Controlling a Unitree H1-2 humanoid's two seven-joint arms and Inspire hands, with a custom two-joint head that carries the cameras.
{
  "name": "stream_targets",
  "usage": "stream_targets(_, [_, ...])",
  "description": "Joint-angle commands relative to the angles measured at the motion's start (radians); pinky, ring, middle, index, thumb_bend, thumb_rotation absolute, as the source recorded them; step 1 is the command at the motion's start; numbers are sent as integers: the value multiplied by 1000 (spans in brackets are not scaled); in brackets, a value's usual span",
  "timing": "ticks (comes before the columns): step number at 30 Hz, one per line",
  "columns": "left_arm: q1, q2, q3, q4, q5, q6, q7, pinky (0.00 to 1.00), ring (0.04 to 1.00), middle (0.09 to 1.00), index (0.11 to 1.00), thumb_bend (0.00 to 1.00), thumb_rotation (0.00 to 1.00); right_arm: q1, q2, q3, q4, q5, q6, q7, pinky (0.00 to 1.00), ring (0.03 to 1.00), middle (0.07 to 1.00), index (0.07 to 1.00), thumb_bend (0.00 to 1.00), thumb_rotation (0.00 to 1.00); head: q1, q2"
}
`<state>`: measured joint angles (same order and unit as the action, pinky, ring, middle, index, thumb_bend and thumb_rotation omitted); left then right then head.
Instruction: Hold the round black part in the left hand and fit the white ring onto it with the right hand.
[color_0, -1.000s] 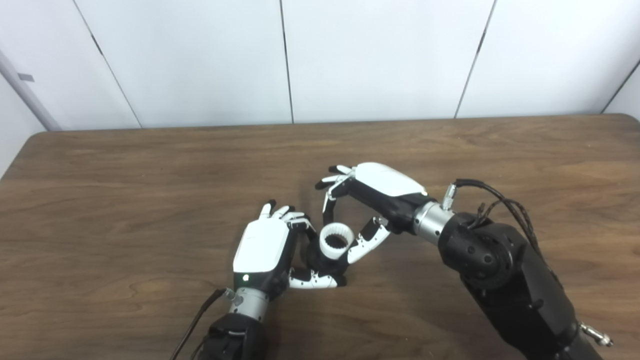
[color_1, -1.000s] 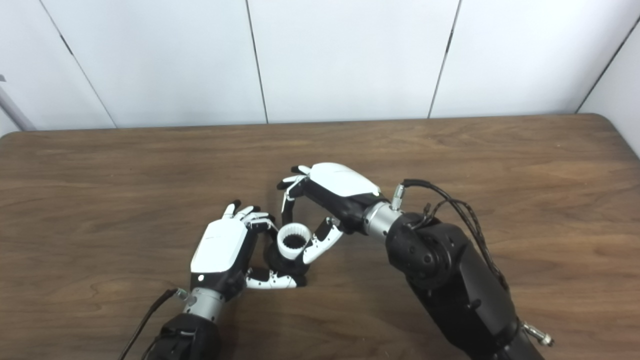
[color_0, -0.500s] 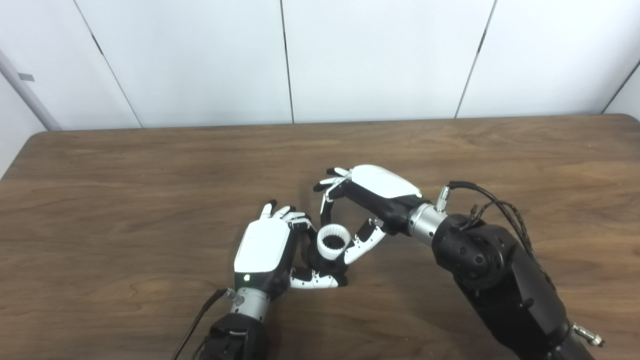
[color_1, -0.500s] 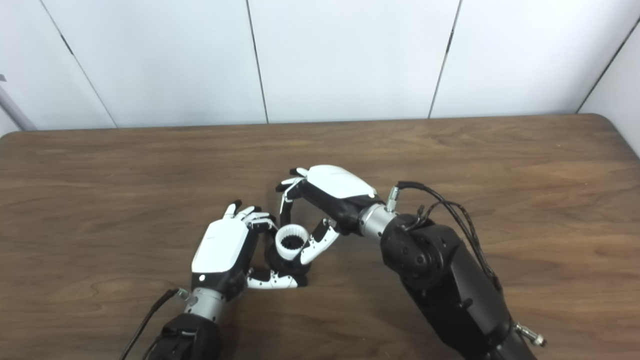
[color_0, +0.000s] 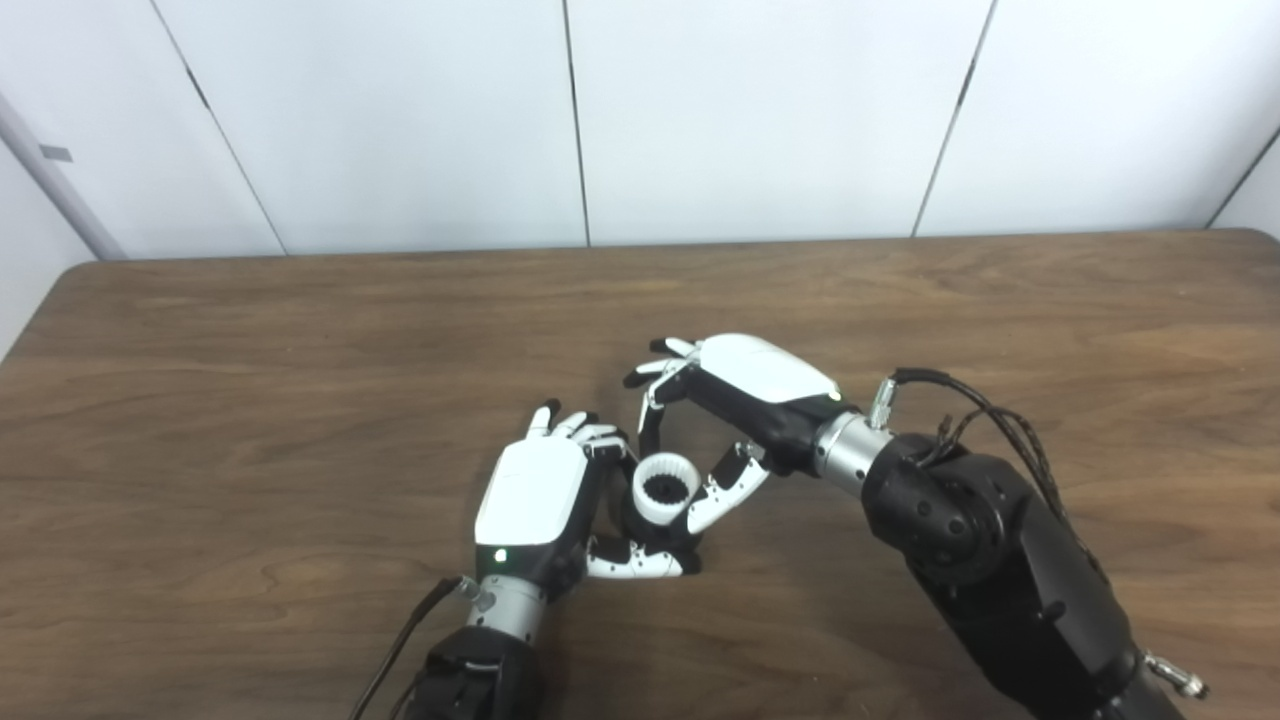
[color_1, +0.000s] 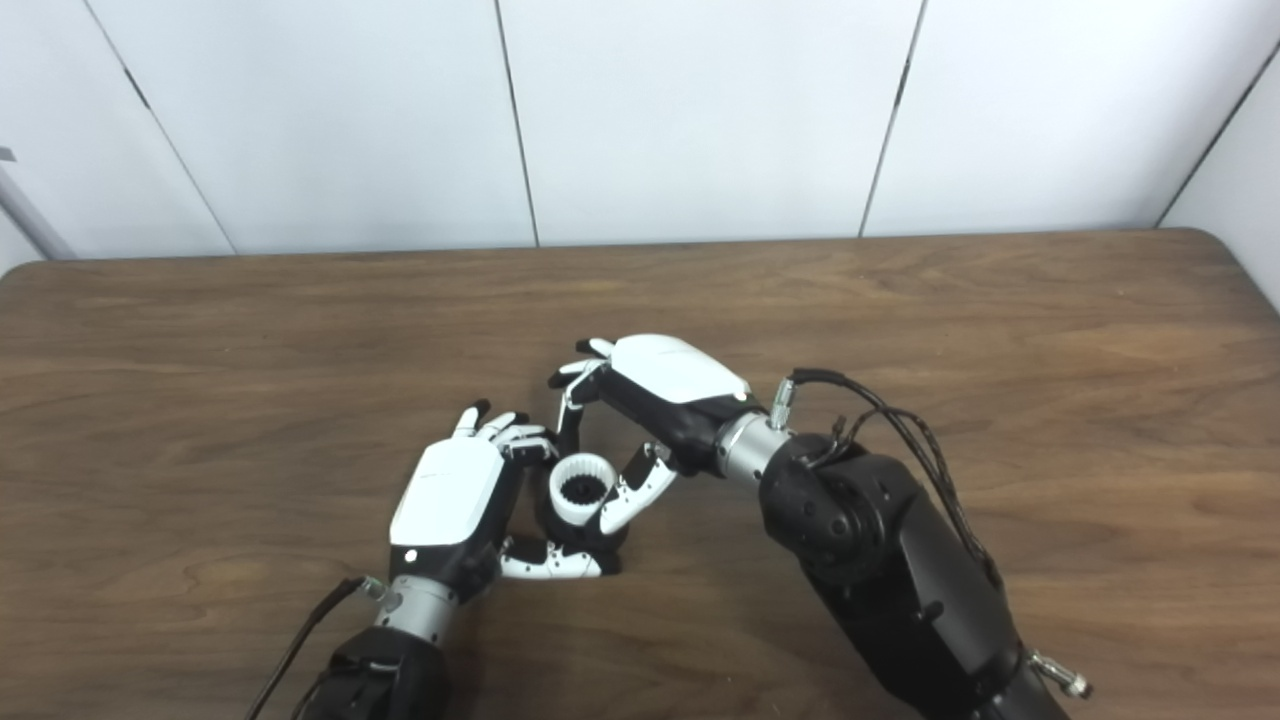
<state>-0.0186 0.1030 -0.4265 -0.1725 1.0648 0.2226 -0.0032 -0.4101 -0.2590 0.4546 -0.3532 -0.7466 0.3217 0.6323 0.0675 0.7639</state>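
White ring (color_0: 666, 488) sits on top of the round black part (color_0: 668, 535), between the two hands and low over the wooden table (color_0: 300, 380). Its toothed inner wall faces up toward the cameras, and the dark bore of the part shows through its middle. The left hand (color_0: 535, 495) is wrapped around the black part, thumb underneath on the near side and the other fingers curled round the far side, so it is gripping that piece at its fingertips. The right hand (color_0: 745, 400) arches over from the other side: its thumb lies against the ring's outer wall on the side nearest its own palm, and its curled fingers (color_0: 652, 425) reach down just past the ring's far edge. That reads as a light pinch on the ring, though how firm the contact is on the far side cannot be made out. As a judgement, the task looks well advanced: the part is held, the ring is aligned and resting on it. Whether it is pushed fully home is not clear, since the black body below the ring is mostly hidden by the hands. Pressing it down flush and letting go appear to be what is left.
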Motion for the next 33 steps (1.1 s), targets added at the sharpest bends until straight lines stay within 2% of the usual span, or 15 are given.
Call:
stream_targets(1, [-6, -5, -10, -2, 6, -2, -15, 1000, 886, 779, 487, 523, 57, -32, 10, 0, -18, -10, -16, -13, 1000, 989, 869, 484, 523, 131, 1, 1])
stream_targets(15, [-3, 1, -9, -6, 4, -11, -7, 1000, 880, 773, 487, 522, 57, -41, 9, -7, 22, -2, -64, -43, 1000, 985, 865, 485, 523, 130, 0, 2])
stream_targets(33, [-1, 1, -9, -11, 2, -13, -3, 1000, 882, 766, 486, 522, 57, -36, 5, -20, 32, -15, -48, -41, 1000, 985, 863, 485, 522, 130, -8, 5])
